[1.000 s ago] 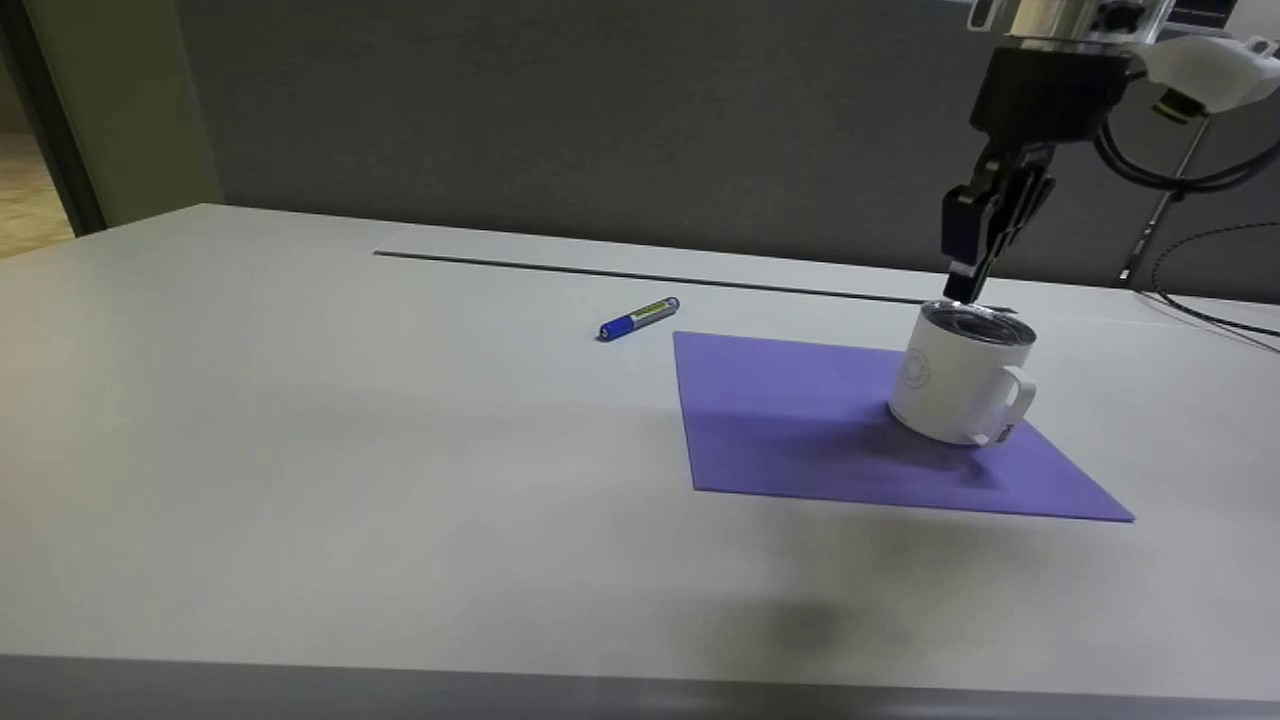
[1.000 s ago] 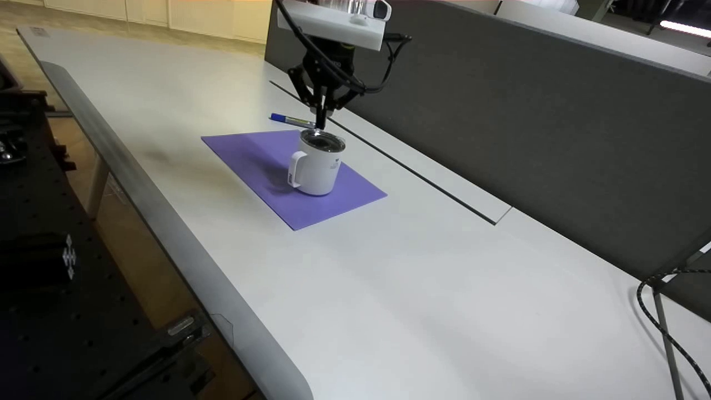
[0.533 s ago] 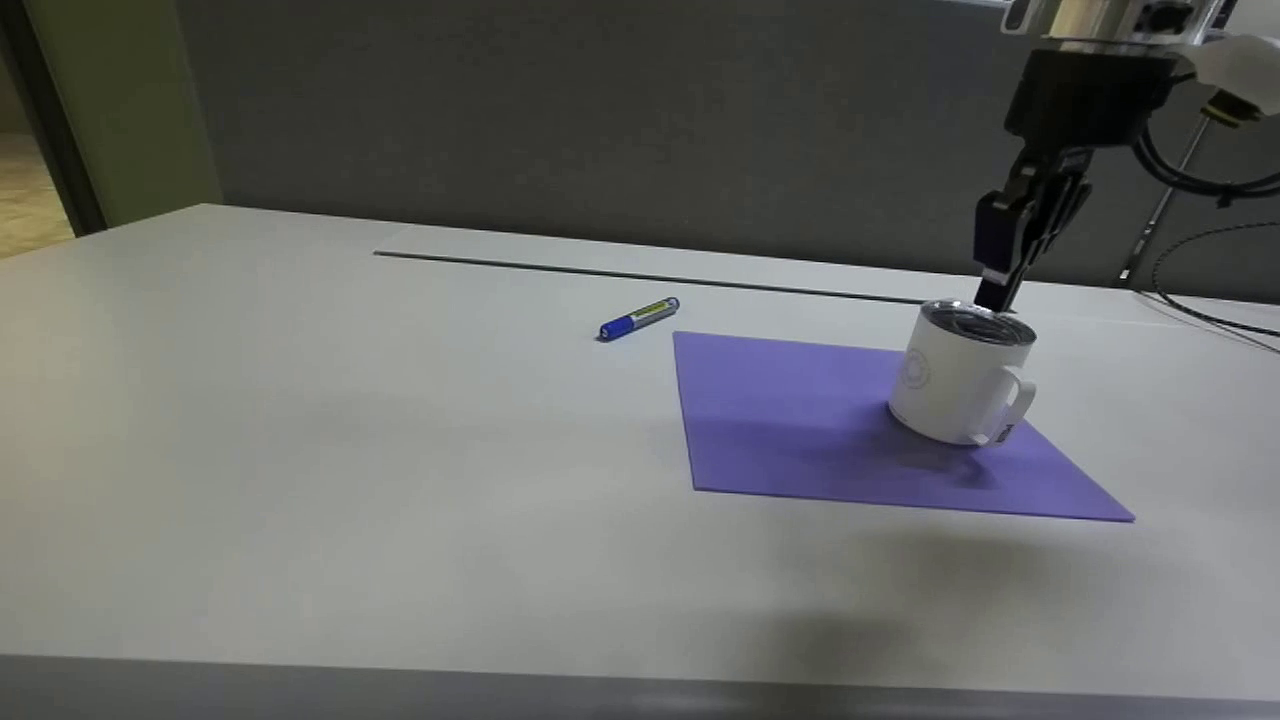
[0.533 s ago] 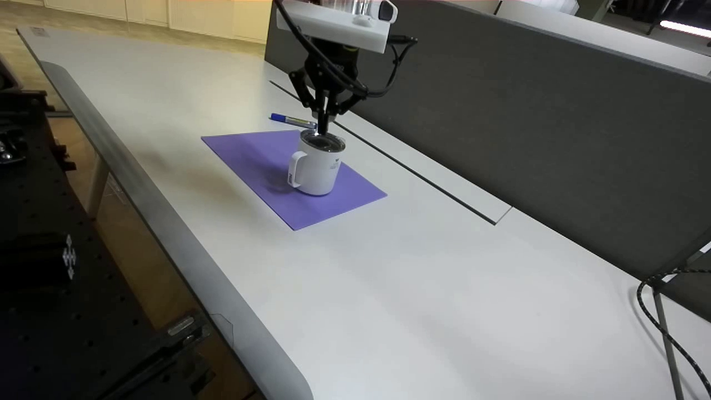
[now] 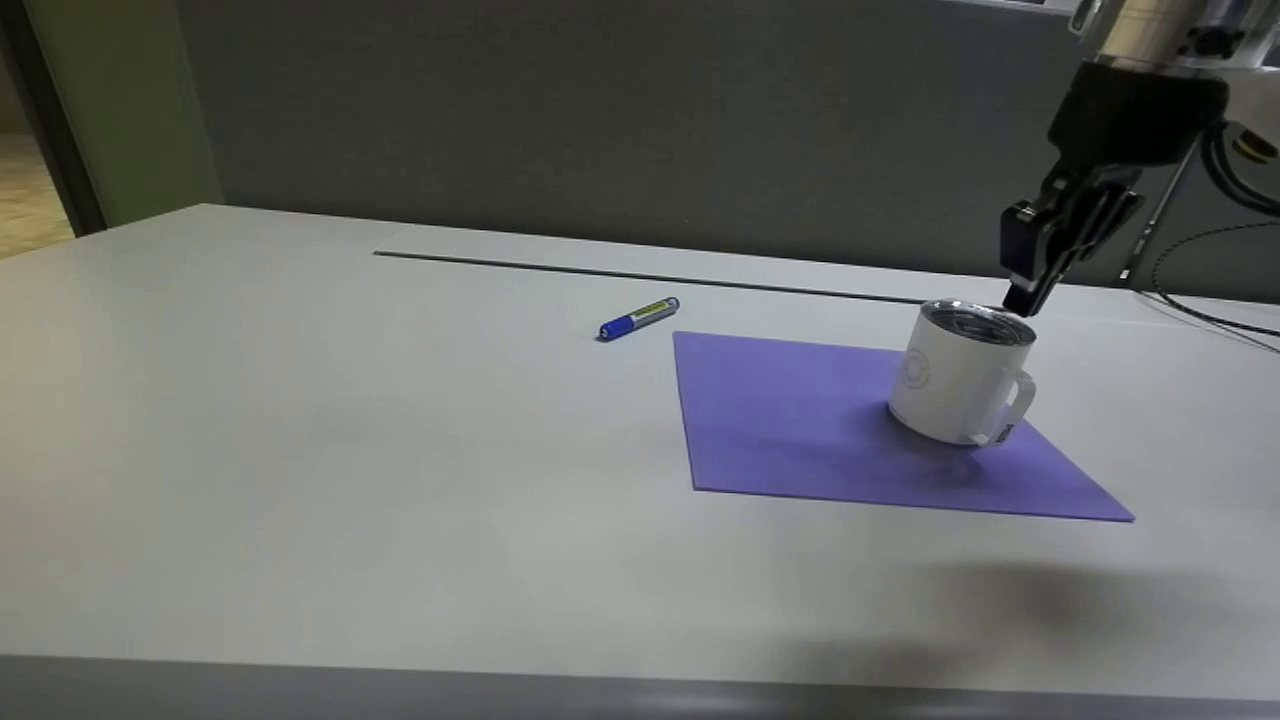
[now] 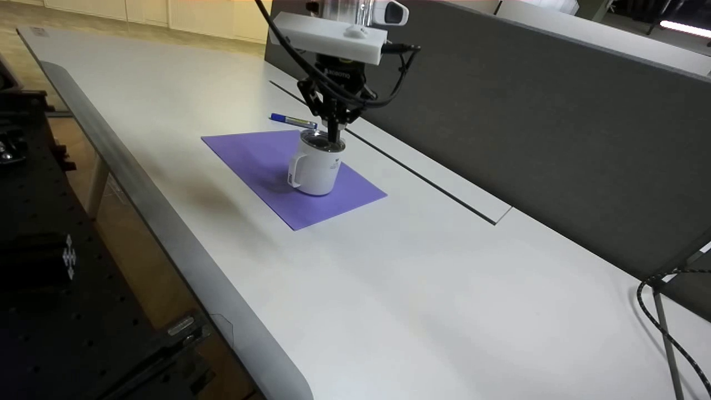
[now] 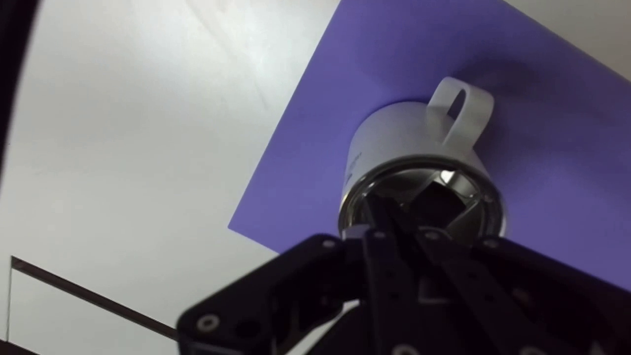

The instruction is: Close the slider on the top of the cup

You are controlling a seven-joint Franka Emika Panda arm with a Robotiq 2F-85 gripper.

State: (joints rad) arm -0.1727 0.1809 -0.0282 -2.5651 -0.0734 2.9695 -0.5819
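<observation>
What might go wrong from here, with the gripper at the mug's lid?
Nothing visible braces the mug on the purple mat, so a sideways push might slide or tip it. In the wrist view, the gripper covers part of the lid, so a push could land off target.

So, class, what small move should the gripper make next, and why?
Perhaps lower the gripper slightly before pushing: in both exterior views its closed fingertips overlap the lid of the cup, but contact and the slider's position are unclear.

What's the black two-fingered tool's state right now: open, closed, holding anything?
Tool: closed, with nothing seen in its grip; it is down at the clear round lid of the white cylindrical mug, contact unclear.
</observation>
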